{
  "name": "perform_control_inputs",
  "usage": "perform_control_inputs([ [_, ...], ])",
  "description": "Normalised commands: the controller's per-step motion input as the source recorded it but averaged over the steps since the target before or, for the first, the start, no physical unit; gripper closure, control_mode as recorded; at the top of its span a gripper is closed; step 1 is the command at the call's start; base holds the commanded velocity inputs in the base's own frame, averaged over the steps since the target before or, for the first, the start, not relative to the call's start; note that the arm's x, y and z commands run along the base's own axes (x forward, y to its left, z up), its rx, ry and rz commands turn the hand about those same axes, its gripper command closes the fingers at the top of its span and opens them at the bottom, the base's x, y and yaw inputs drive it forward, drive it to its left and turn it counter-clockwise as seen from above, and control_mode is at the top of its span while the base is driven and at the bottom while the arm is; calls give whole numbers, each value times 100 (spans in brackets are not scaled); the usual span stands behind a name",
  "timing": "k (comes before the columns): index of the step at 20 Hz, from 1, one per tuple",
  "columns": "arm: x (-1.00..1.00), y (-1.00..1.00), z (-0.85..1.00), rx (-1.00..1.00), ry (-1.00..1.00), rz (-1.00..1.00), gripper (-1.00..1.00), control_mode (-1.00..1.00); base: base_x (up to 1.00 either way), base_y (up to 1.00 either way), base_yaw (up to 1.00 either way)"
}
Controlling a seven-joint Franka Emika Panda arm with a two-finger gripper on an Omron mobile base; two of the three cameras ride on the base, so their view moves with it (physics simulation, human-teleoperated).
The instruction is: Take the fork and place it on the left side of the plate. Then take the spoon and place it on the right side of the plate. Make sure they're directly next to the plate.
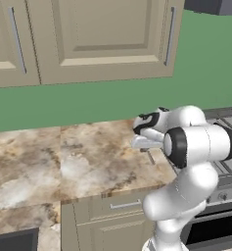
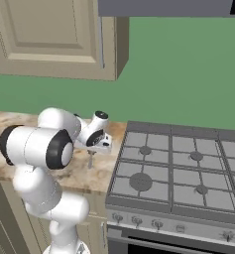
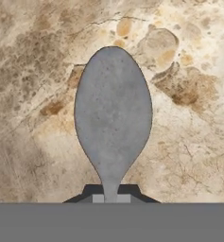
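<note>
Spoon: handle pinched in the gripper, bowl and long axis pointing straight ahead over the counter.

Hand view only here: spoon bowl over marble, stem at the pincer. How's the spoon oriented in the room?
Observer: In the right base view the spoon is held level by the shut pincer over the counter.
Operator: What's beside it?
Observer: A stove sits just to the robot's right of the pincer, at the counter's end.
</note>
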Motion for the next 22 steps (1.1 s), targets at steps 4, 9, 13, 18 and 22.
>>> perform_control_inputs([
  [4,-48,6,48,0,0,0,100,-100,0,0,0],
  [9,-48,8,53,-1,-1,0,100,-100,0,0,0],
  [13,-54,1,44,-4,-8,-1,100,-100,0,0,0],
  [18,-49,9,40,-12,-4,-6,100,-100,0,0,0],
  [22,-48,4,37,-15,-3,-3,100,-100,0,0,0],
])
